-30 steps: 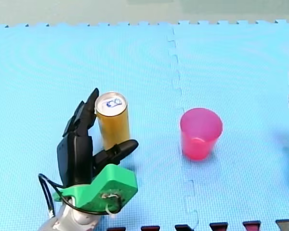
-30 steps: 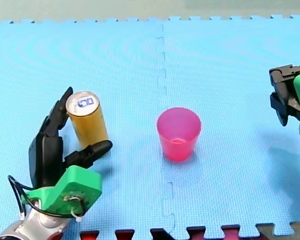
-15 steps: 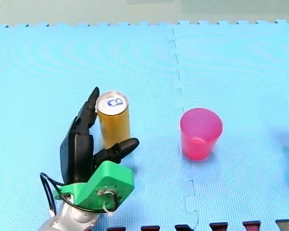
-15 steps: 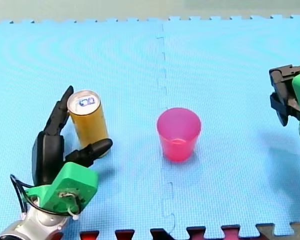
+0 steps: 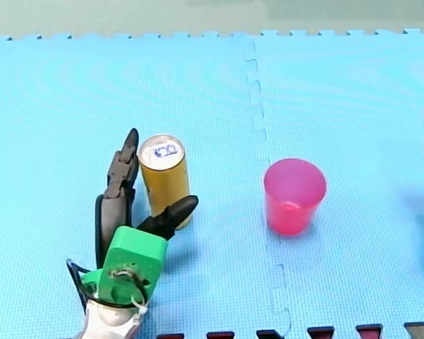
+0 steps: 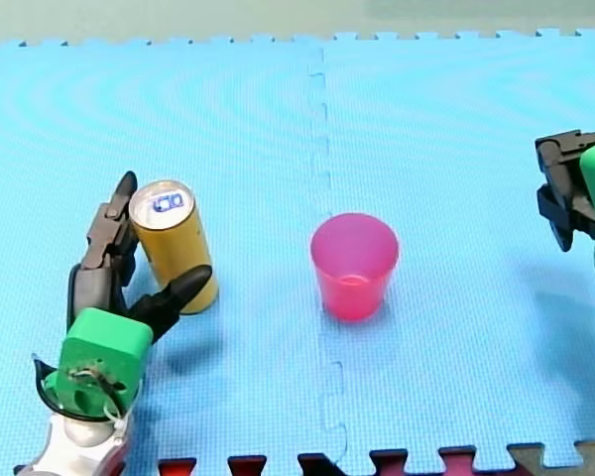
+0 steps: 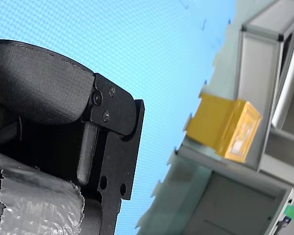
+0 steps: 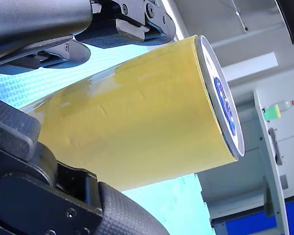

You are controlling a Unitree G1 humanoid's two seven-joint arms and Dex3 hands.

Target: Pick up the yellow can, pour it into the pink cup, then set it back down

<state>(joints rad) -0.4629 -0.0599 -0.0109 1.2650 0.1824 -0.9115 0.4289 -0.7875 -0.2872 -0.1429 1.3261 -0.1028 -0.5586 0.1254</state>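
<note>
The left hand (image 5: 116, 215) is open around the can (image 5: 166, 187), which stands upright on the mat (image 5: 198, 85). Two fingers (image 5: 124, 166) reach up by the can's side away from the cup, their tips beside its rim. The thumb (image 5: 173, 214) is low by the opposite, nearer side. The can sits between fingers and thumb, base on the mat and top facing up with its tab showing. Behind the fingers, the green wrist mount (image 5: 131, 258) carries a loop of black cable.

The second wrist view sits at this hand. There the can's yellow wall runs between dark finger links on one side and the ribbed thumb pad on the other, and the finger links stand clear of it.

The cup (image 5: 294, 198) stands upright on the thumb side of the can, well apart from the fingers, just across the mat's seam (image 5: 258, 106). It is open at the top.

The right hand (image 6: 567, 188) is at the far right edge, well beyond the cup and over the mat, holding nothing. I cannot tell whether it is open or closed.

In the first wrist view a yellow block (image 7: 225, 125) sits past the mat's edge, against a metal frame.
</note>
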